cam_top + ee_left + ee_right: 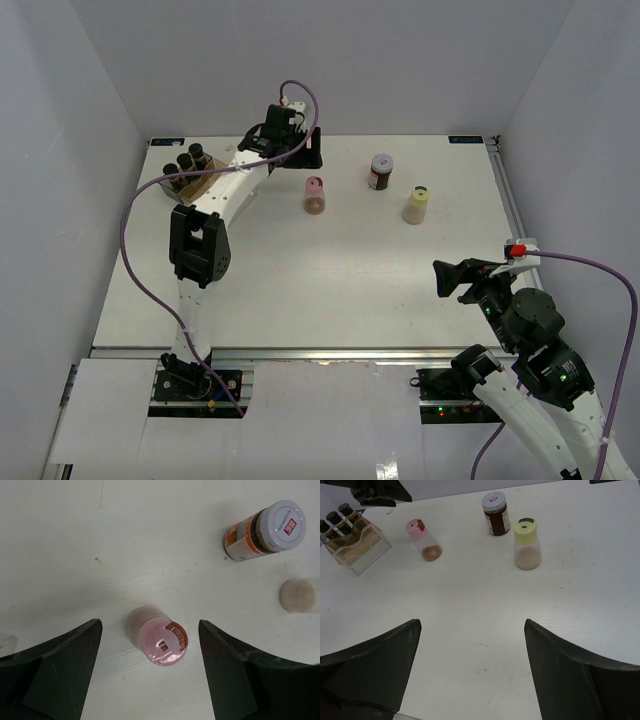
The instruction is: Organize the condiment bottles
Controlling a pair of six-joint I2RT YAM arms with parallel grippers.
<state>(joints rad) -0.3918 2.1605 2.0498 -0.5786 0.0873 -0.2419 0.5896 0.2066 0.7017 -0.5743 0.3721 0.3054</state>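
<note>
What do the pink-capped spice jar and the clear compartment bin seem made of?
Pink-capped spice jar: the cap looks like slightly glossy plastic, with a moulded flip tab; its see-through body could be plastic or glass.
Clear compartment bin: probably rigid transparent plastic, judging by its thin, see-through walls with bright edges.

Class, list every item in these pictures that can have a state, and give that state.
Pink-capped jar: upright, cap on, not gripped.
Grey-lidded jar: upright, lid on.
Yellow-capped jar: upright, cap on.
Black-capped jars: three, upright in the clear bin.
Left gripper: open, above the pink-capped jar.
Right gripper: open, empty.
</note>
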